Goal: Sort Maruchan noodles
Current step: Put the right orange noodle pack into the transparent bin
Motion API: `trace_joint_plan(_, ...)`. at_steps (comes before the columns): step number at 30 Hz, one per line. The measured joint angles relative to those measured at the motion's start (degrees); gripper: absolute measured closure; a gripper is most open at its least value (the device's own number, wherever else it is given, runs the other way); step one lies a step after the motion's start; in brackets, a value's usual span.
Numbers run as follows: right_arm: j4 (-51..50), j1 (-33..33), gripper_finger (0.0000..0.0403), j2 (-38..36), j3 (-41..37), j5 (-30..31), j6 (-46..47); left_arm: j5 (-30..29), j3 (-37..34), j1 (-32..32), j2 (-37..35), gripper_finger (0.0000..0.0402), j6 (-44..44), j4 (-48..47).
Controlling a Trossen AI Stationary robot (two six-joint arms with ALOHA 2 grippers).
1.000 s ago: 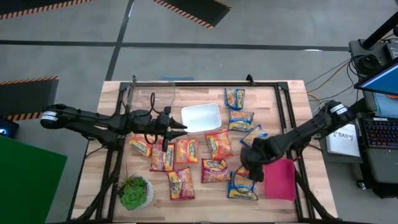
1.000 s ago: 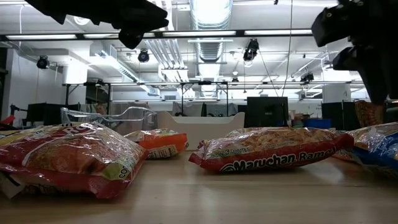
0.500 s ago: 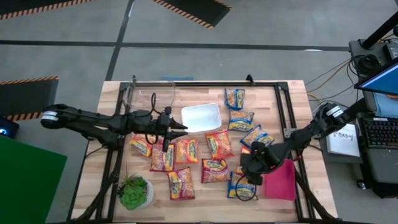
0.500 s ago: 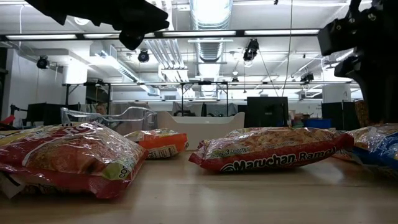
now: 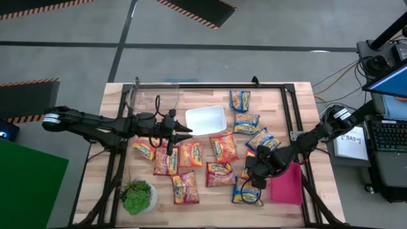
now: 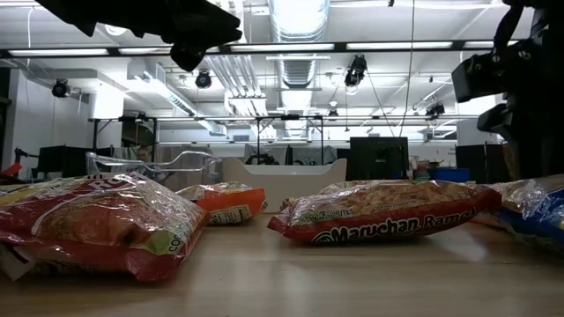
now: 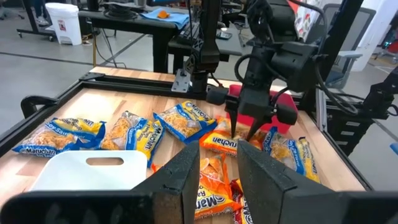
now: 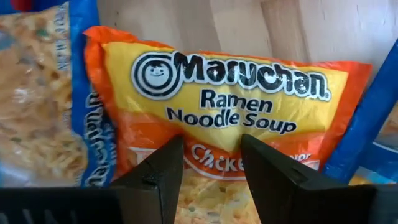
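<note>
Right wrist view first: the right gripper hangs with its fingers parted over an orange packet (nothing held), blue packets alongside near the pink bin. Left gripper, fingers partly open and empty, hovers beside the white bin, above red packets.

Two slender dark arms of jointed black links, pale grey cuffs near each base, black cable looping beside the left arm, blocky black wrist housing on the right arm, matte black angular fingers with flat inner faces
</note>
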Motion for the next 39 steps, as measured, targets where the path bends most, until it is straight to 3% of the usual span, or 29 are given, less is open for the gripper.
trace_joint_plan(12,0.68,0.00,0.0388,-0.13,-0.09,0.61,0.44,0.00,0.00,0.00,0.07,0.0311,0.00,0.78)
trace_joint_plan(23,0.17,-0.02,0.0394,-2.42,0.76,0.21,3.95,0.00,0.00,0.00,0.11,0.0311,-1.07,1.06)
trace_joint_plan(39,0.00,-0.28,0.0394,-12.29,0.83,1.40,12.52,0.00,0.00,0.00,0.09,0.0311,-1.29,1.63)
